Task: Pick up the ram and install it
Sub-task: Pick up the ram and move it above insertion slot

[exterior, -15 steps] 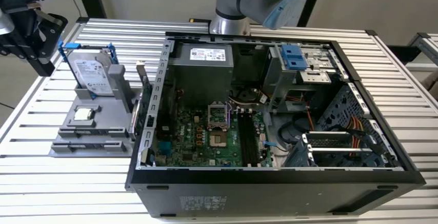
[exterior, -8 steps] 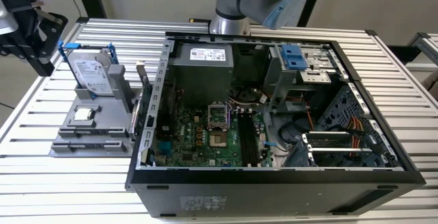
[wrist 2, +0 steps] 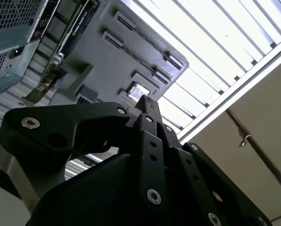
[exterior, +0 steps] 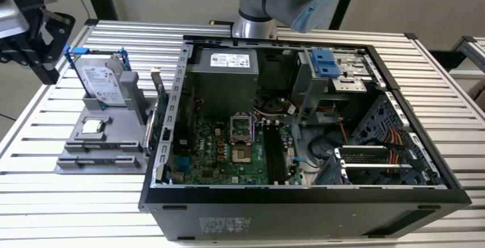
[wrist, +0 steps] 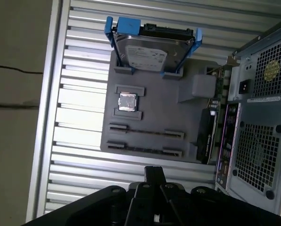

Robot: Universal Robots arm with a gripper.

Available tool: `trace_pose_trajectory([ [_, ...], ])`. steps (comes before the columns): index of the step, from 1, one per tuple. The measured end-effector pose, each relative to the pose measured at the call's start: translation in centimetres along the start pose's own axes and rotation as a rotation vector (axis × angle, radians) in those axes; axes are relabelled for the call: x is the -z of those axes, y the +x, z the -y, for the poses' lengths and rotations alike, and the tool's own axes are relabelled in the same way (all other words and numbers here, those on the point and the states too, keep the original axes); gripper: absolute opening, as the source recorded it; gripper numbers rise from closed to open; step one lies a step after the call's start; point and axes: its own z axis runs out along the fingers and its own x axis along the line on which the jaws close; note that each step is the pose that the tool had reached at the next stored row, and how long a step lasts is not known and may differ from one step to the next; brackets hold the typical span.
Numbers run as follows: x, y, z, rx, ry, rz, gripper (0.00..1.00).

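Here, claw above open table slats, near gray holder's edge.

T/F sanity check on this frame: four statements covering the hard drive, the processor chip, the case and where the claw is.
1. The hard drive with the blue bracket stands in the grey holder, outside the case. True.
2. The processor chip sits in the motherboard's socket. False: the processor chip lies in a recess on the grey holder.
3. The case is open on its side, with the motherboard exposed. True.
4. The claw is down inside the case. False: the claw is outside the case, over the slatted table by the grey holder.
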Motion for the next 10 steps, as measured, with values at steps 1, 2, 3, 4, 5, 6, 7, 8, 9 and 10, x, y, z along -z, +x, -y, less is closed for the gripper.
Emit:
trace_pose_trajectory([
  [1, 0.00, 0.00, 0.00, 0.010, -0.0002, -0.0005, 0.00],
  [2, 0.00, 0.00, 0.00, 0.019, -0.0002, -0.0010, 0.00],
  [3, 0.00, 0.00, 0.00, 0.027, -0.0004, -0.0013, 0.00],
  [4, 0.00, 0.00, 0.00, 0.045, -0.0006, -0.0022, 0.00],
  [5, 0.00, 0.00, 0.00, 0.053, -0.0007, -0.0026, 0.00],
  [6, 0.00, 0.00, 0.00, 0.063, -0.0008, -0.0031, 0.00],
  [7, 0.00, 0.00, 0.00, 0.072, -0.0009, -0.0035, 0.00],
  [8, 0.00, 0.00, 0.00, 0.081, -0.0010, -0.0039, 0.00],
  [9, 0.00, 0.00, 0.00, 0.090, -0.0012, -0.0043, 0.00],
  [10, 0.00, 0.00, 0.00, 0.098, -0.0012, -0.0048, 0.00],
])
